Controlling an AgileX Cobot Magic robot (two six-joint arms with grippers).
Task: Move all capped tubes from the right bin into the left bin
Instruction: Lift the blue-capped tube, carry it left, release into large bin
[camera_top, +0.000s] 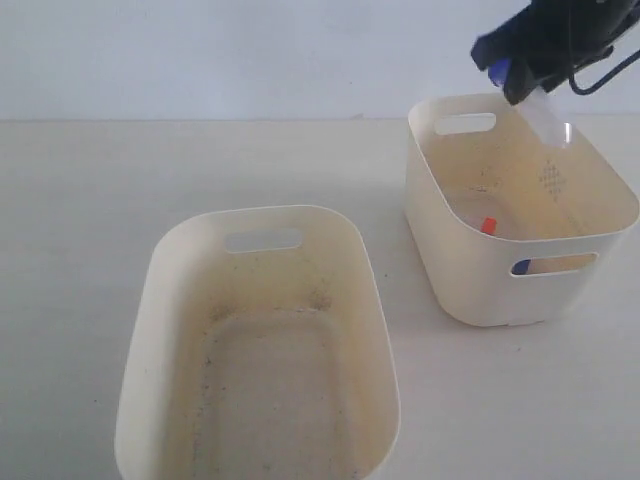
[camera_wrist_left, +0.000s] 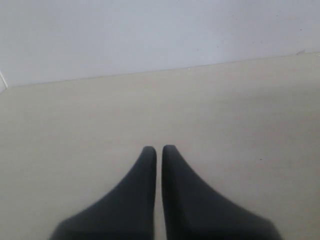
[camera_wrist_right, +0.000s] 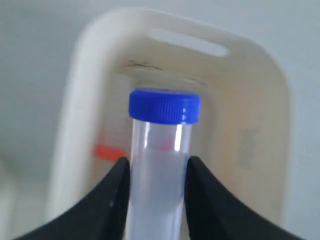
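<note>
My right gripper (camera_top: 525, 88) hangs above the far rim of the right bin (camera_top: 455, 215), shut on a clear tube with a blue cap (camera_wrist_right: 164, 106); the tube's body (camera_top: 548, 118) slants down from the fingers. Both black fingers (camera_wrist_right: 116, 197) press its sides in the right wrist view. Inside that bin lie an orange-red cap (camera_top: 488, 226) and a blue cap (camera_top: 521, 267) seen through the handle cutout. The speckled left bin (camera_top: 150, 330) stands nearer, with no tube in it. My left gripper (camera_wrist_left: 158, 150) is shut over bare table, holding nothing, outside the exterior view.
The two bins stand apart on a pale tabletop (camera_top: 80, 200), with a white wall behind. A dotted diamond mark (camera_top: 552, 178) shows on the right bin's inner wall.
</note>
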